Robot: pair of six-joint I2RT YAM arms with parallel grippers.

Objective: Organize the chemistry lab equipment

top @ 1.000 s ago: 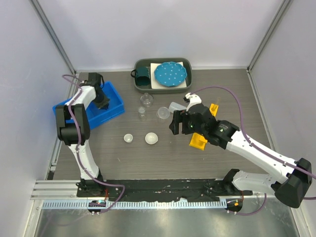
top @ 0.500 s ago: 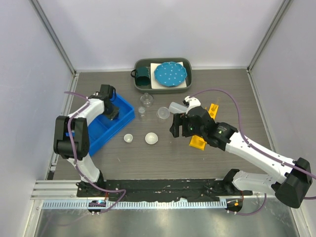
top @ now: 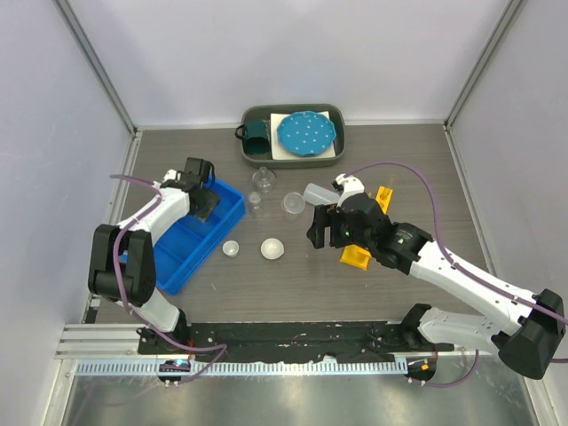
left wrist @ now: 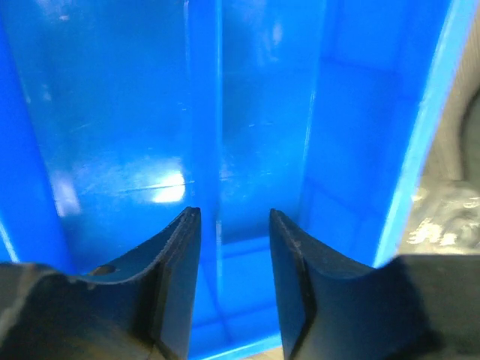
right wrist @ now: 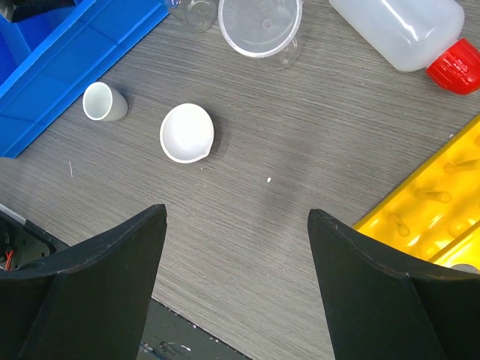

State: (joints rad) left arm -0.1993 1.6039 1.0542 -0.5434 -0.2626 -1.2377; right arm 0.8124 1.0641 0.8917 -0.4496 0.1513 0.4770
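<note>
My left gripper [top: 206, 206] sits in the blue bin [top: 188, 241]; in the left wrist view its fingers [left wrist: 234, 217] straddle a thin blue wall [left wrist: 204, 112] of the bin without holding it. My right gripper [top: 318, 232] hangs open above bare table, nothing between its fingers [right wrist: 236, 214]. The white squeeze bottle [top: 319, 193] [right wrist: 405, 26] with its red nozzle lies beside the yellow holed rack [top: 359, 256] [right wrist: 435, 217]. A clear flask [top: 264, 180], a clear beaker [top: 293, 204] [right wrist: 260, 22] and two small white dishes [top: 232, 249] [top: 272, 248] stand between the arms.
A grey tray [top: 293, 161] at the back holds the teal mug [top: 258, 135] and the blue dotted plate [top: 306, 131]. A tiny clear vessel [top: 255, 201] stands near the bin's corner. White walls enclose the table.
The blue bin has swung and slid to the right with my left gripper, ending close to the small dishes. My right gripper drifted only slightly.
</note>
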